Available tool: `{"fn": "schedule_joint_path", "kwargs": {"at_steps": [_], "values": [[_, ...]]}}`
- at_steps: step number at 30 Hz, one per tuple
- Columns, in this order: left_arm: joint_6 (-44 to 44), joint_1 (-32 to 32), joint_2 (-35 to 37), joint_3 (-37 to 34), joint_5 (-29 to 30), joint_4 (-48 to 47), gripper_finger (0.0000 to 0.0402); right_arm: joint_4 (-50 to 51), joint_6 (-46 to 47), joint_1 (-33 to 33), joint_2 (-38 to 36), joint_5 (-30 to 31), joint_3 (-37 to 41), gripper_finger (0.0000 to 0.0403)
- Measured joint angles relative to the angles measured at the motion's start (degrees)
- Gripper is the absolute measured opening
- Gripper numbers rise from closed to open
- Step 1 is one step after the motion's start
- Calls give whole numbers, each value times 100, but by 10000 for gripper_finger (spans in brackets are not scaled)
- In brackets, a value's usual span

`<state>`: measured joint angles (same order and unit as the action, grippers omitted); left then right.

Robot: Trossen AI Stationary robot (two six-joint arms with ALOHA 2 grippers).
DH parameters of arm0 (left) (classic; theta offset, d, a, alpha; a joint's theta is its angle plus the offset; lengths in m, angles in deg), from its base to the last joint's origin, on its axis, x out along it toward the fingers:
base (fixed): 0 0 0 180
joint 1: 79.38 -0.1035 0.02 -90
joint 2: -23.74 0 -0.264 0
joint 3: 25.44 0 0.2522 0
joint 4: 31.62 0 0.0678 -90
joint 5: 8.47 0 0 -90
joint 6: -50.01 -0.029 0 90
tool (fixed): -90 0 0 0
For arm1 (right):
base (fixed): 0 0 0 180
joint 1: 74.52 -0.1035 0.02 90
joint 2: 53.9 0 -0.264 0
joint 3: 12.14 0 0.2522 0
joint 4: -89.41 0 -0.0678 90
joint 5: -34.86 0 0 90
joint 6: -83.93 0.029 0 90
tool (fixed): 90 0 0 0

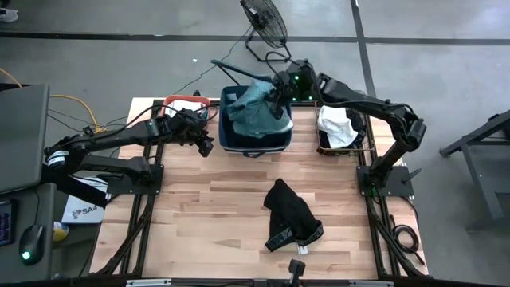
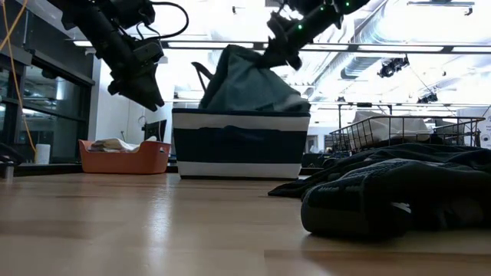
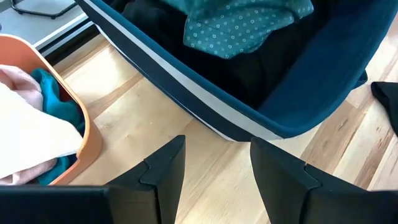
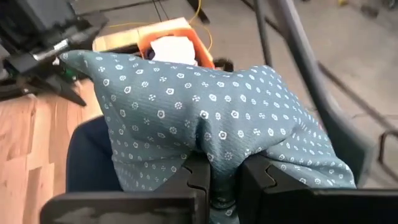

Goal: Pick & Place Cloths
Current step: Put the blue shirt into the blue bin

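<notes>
A large teal-green dotted cloth (image 1: 253, 110) rises in a peak out of the navy tub (image 1: 255, 137) at the table's far middle, with its lower part inside the tub. My right gripper (image 4: 222, 180) is above the tub's far right corner, shut on this cloth. Other dark cloths lie under it in the tub. A black cloth (image 1: 291, 217) lies spread on the table's near middle. My left gripper (image 3: 214, 168) hangs open over the table just left of the tub, with nothing between its fingers. My right gripper pinches a bunched fold of the teal cloth (image 4: 217, 163) between its two fingers. It comes slanting down from the far right. The cloth is pulled up into a tent (image 2: 257, 65) below the fingers, and its lower folds rest in the tub.
An orange basin (image 1: 188, 106) with pale and teal fabric stands at the far left. A wire basket (image 1: 341, 131) holding a white cloth stands at the far right. Bare wood lies between the tub and the black cloth. A fan (image 1: 263, 20) stands beyond the table.
</notes>
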<state>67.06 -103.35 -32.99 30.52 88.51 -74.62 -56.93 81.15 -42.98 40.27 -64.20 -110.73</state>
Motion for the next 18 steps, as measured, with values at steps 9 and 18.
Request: {"fn": "schedule_joint_path", "kwargs": {"at_steps": [9, 18], "values": [[1, 0, 0, 0, 17, 83, 179, -693, 478, -84, 240, -251, 674, 29], [1, 0, 0, 0, 15, 79, 179, -1426, 900, -281, 1258, -484, 698, 29]]}}
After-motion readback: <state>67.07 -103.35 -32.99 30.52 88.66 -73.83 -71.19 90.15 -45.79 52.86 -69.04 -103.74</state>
